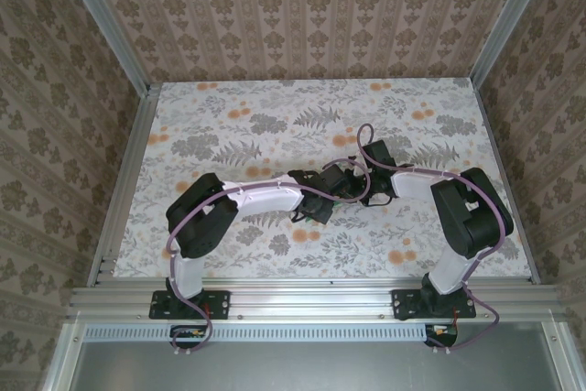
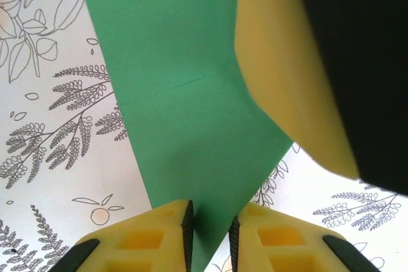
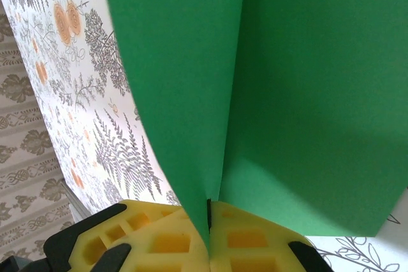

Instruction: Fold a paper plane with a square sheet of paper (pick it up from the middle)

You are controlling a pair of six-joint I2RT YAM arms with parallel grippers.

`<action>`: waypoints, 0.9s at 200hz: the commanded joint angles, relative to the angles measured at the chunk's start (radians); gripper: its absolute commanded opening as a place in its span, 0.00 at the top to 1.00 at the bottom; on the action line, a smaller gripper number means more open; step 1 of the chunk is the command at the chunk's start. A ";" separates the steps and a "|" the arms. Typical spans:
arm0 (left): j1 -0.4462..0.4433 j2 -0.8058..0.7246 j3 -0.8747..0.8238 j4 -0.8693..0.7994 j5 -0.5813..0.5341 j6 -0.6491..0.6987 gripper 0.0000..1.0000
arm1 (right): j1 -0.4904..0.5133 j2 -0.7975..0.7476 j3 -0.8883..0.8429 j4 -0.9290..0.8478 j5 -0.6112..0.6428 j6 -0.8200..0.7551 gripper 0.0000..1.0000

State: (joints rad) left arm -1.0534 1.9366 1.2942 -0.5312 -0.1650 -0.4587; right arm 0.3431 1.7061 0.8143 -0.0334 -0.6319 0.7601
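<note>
The bright-green sheet of paper (image 2: 191,93) is creased and held off the table between both arms. My right gripper (image 3: 209,221) is shut on it, pinching a folded ridge of the paper (image 3: 287,93) that rises straight from its pads. My left gripper (image 2: 209,234) straddles a pointed end of the sheet, with a narrow gap still showing between its dark pads and the paper. A yellow finger (image 2: 287,62) of the right gripper presses on the sheet's upper right in the left wrist view. From above, the left gripper (image 1: 316,206) and right gripper (image 1: 355,185) meet mid-table, hiding the paper.
The floral-print tabletop (image 1: 275,125) stretches behind and to both sides of the arms. Patterned walls and aluminium frame posts (image 1: 128,135) enclose it on three sides. Purple cables (image 1: 366,148) loop over the wrists.
</note>
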 commanded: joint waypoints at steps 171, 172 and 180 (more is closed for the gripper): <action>0.064 -0.098 -0.188 0.191 0.121 -0.084 0.95 | -0.018 -0.109 0.019 -0.099 0.041 -0.025 0.62; 0.065 -0.098 -0.188 0.191 0.122 -0.083 0.95 | -0.018 -0.108 0.019 -0.097 0.039 -0.024 0.62; 0.065 -0.097 -0.186 0.189 0.129 -0.073 0.95 | -0.017 -0.096 0.021 -0.078 0.027 -0.012 0.62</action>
State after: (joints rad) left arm -0.9932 1.8610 1.1271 -0.3500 -0.0875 -0.5430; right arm 0.3294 1.5906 0.8154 -0.1310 -0.5766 0.7368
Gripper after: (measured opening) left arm 0.051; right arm 0.377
